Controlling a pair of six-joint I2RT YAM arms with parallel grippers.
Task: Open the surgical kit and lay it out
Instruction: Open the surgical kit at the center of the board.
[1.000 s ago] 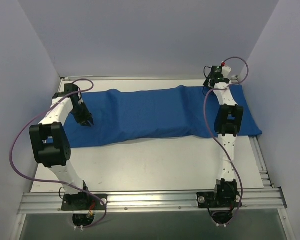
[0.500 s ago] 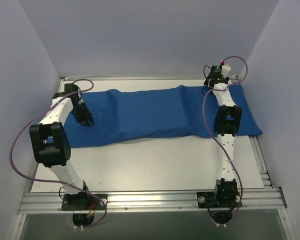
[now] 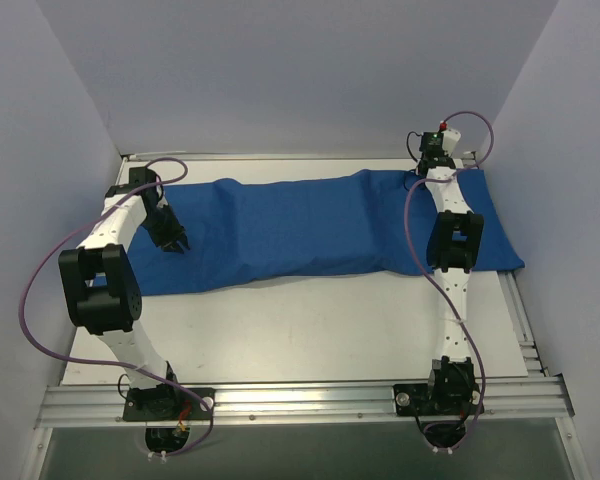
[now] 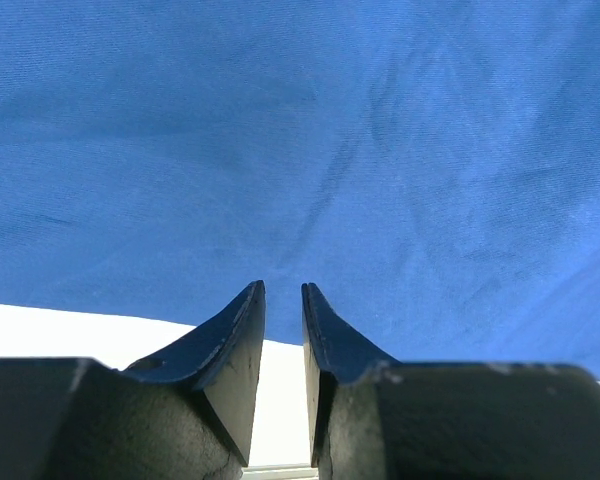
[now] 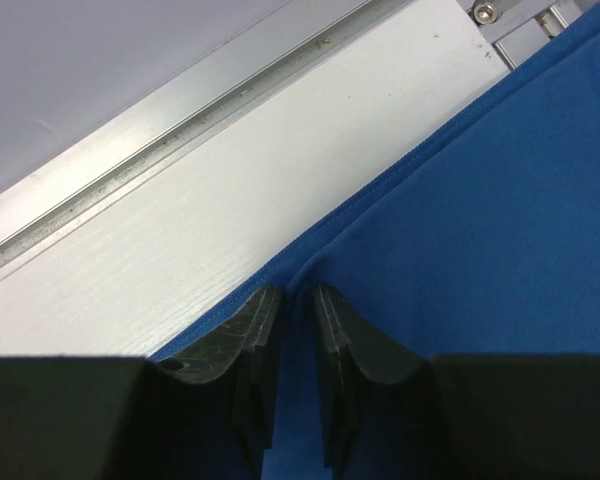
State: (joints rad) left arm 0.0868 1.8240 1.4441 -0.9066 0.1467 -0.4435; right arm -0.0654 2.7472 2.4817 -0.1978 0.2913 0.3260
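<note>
The right gripper (image 5: 298,292) pinched the hem of the blue cloth wrap (image 3: 300,228), with cloth filling the slim gap between its fingers. The left gripper (image 4: 282,290) held its fingers narrowly apart, gripping nothing, tips over the wrap's edge, with white table (image 4: 80,335) showing behind them.

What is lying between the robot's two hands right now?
Only the large royal-blue cloth wrap stretches between the left hand and the right hand. The top view shows nothing on top of that stretch.

Left end effector (image 4: 282,287) jaws narrowly apart, tips against blue cloth wrap (image 4: 380,150); white table (image 4: 60,325) below
</note>
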